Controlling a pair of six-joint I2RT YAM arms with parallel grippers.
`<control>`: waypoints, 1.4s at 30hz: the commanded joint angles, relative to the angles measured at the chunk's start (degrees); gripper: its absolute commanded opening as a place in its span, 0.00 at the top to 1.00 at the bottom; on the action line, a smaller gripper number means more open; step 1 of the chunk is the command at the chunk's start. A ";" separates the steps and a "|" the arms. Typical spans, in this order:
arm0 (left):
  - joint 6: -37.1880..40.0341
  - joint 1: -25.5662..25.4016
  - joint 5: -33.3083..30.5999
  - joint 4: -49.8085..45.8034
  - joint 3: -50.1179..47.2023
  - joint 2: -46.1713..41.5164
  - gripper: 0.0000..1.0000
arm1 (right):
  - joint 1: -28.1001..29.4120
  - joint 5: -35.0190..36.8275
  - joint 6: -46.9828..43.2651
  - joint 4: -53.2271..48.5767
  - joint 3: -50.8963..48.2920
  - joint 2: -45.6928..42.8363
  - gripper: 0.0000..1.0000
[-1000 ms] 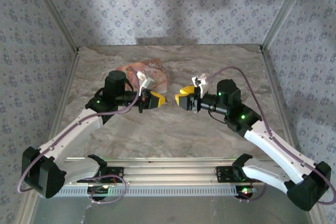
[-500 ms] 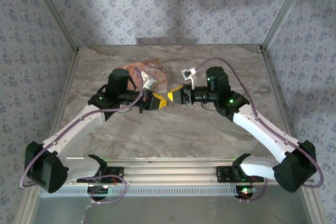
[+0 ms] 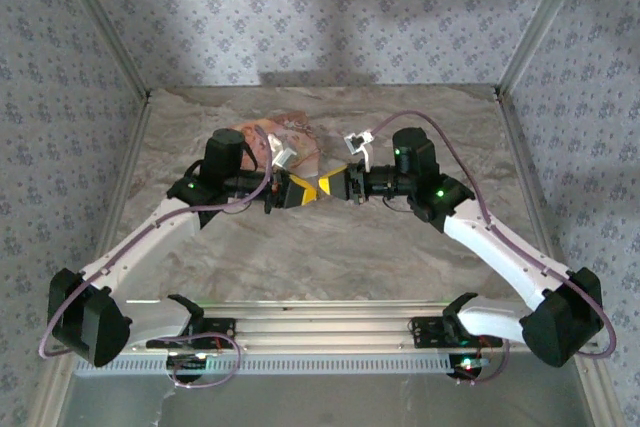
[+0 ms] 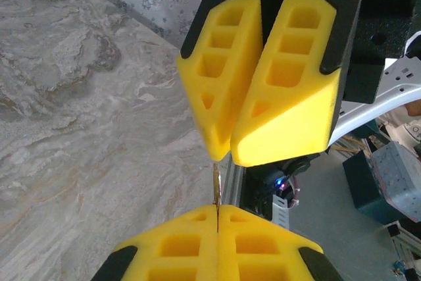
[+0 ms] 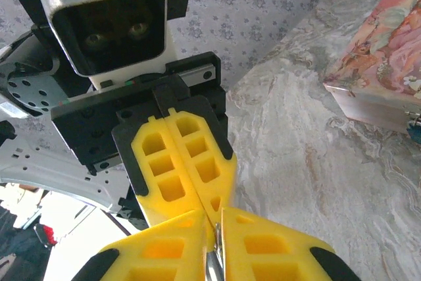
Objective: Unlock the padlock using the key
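My left gripper [image 3: 305, 190] and right gripper [image 3: 334, 187] meet tip to tip above the table's middle. The key [image 4: 216, 182], a thin pale-gold strip seen edge-on, sticks out of my shut left gripper [image 4: 217, 207] and reaches into the tips of the right gripper [image 4: 222, 157]. In the right wrist view the right gripper [image 5: 216, 215] is shut on the key [image 5: 214, 260], a metal sliver between its pads. The left gripper's fingers [image 5: 191, 162] point straight at it. A dark blue bit at the frame edge by the pink box looks like the padlock [image 5: 415, 133].
The pink illustrated box [image 3: 290, 140] lies on the marble table [image 3: 330, 257] just behind the left wrist. It also appears at the upper right of the right wrist view, pink box [image 5: 381, 70]. Patterned walls close the table at the back and both sides.
The right arm swung left until its fingertips met the left gripper's. Its jaws narrowed onto the free end of the key. The left gripper stayed shut and hardly moved.
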 commanded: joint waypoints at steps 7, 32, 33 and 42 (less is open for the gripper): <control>-0.62 0.31 1.82 1.52 1.84 -0.72 1.00 | 0.54 -0.47 1.24 2.13 -1.44 -1.19 0.86; -1.26 0.41 3.16 2.99 1.00 -1.31 1.00 | 0.63 -1.18 3.34 7.71 -4.42 0.29 0.87; -1.25 0.43 3.28 2.93 0.97 -1.33 1.00 | 0.63 -1.62 3.46 8.08 -4.51 0.31 0.87; -2.31 0.79 1.81 3.16 0.54 -1.30 1.00 | 0.72 0.77 1.13 7.37 -5.08 -0.78 1.00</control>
